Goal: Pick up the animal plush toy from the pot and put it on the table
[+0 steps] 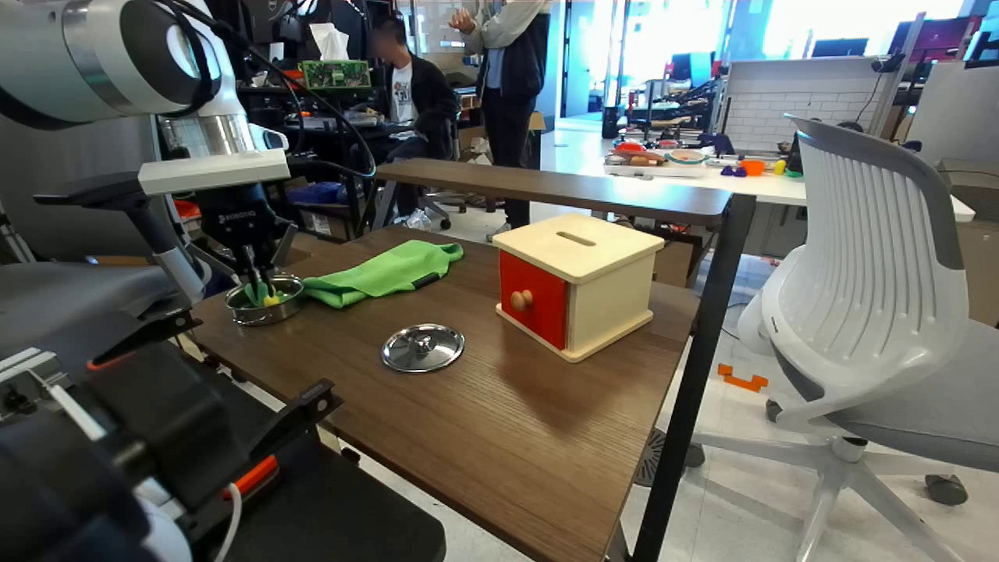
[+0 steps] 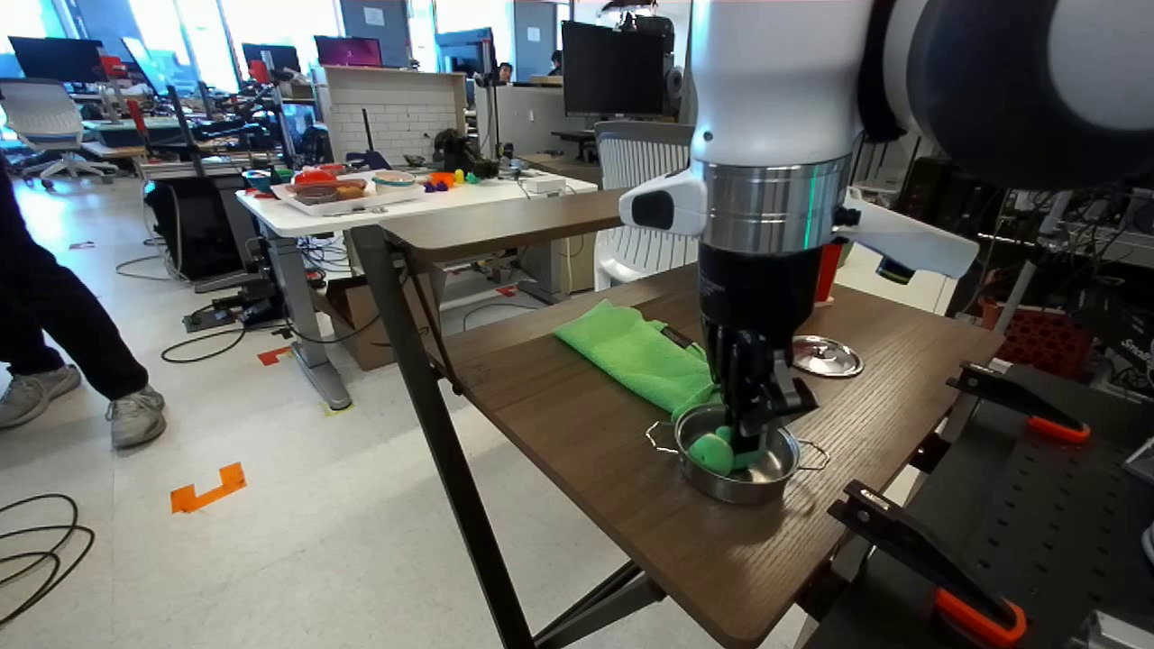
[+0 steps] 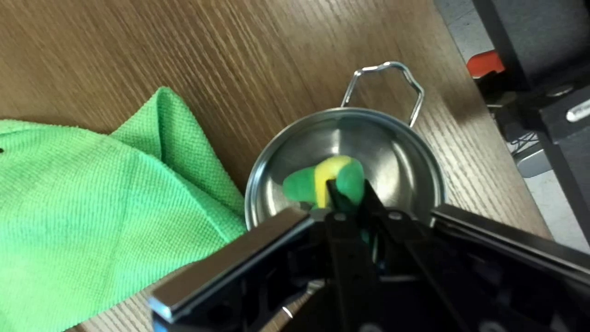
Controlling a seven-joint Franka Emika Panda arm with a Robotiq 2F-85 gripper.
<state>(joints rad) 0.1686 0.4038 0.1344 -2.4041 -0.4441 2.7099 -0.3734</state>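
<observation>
The animal plush toy (image 3: 302,184), green with a yellow band, lies in the pot (image 3: 313,131), a small round silver pot with wire handles. The toy also shows in both exterior views (image 1: 271,300) (image 2: 711,453), partly hidden by the fingers. The pot stands near a corner of the dark brown table (image 1: 499,421), in both exterior views (image 1: 265,315) (image 2: 735,489). My gripper (image 3: 349,196) points down into the pot, also in both exterior views (image 1: 260,290) (image 2: 748,440). Its two fingertips are closed round one green end of the toy. The toy's underside is hidden.
A bright-green cloth (image 3: 92,207) lies beside the pot. A silver lid (image 1: 422,349) lies farther along the table. A red-and-wood box (image 1: 581,285) stands beyond it. A raised brown shelf (image 1: 546,186) runs along one side. Black clamps (image 2: 929,550) grip the edge near the pot.
</observation>
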